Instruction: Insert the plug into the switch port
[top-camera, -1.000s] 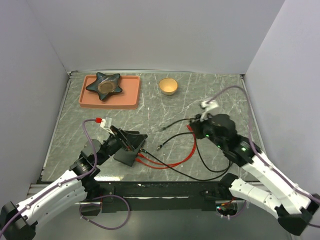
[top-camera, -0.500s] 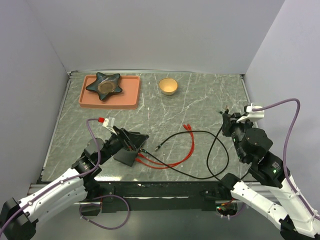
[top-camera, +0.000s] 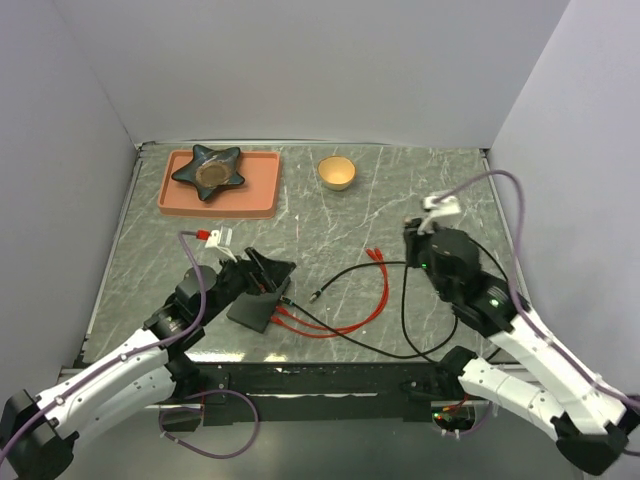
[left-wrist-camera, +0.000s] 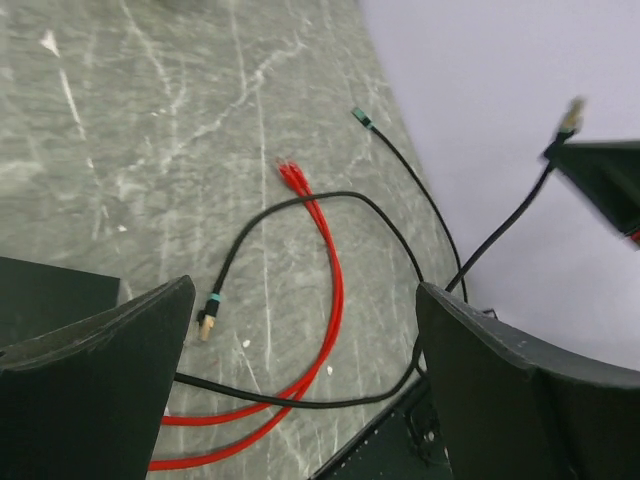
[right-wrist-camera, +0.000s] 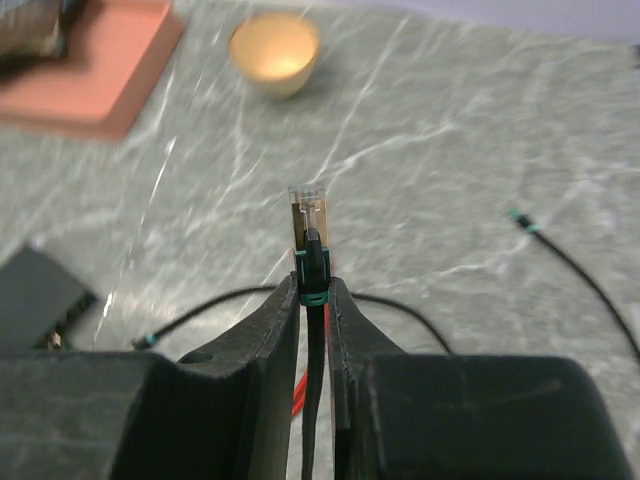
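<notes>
The right claw (right-wrist-camera: 313, 290) pinches the black cable (right-wrist-camera: 316, 400) just behind its plug (right-wrist-camera: 309, 232). Its jaws are narrow, and the plug sticks straight out past the fingertips, pointing toward the far side of the table (top-camera: 400, 190). The black box (top-camera: 252, 310) lies well to the left and a little nearer. Its ports (top-camera: 280, 302) line the edge facing right, where red cables (top-camera: 350, 318) enter. The left claw (top-camera: 262, 272), spread wide and holding nothing, hovers well above the box, much the nearer of the two. The plug likely needs swinging left to line up.

The right pincer (right-wrist-camera: 312, 287) has swung back leftward, carrying the plug (right-wrist-camera: 308, 228).
</notes>
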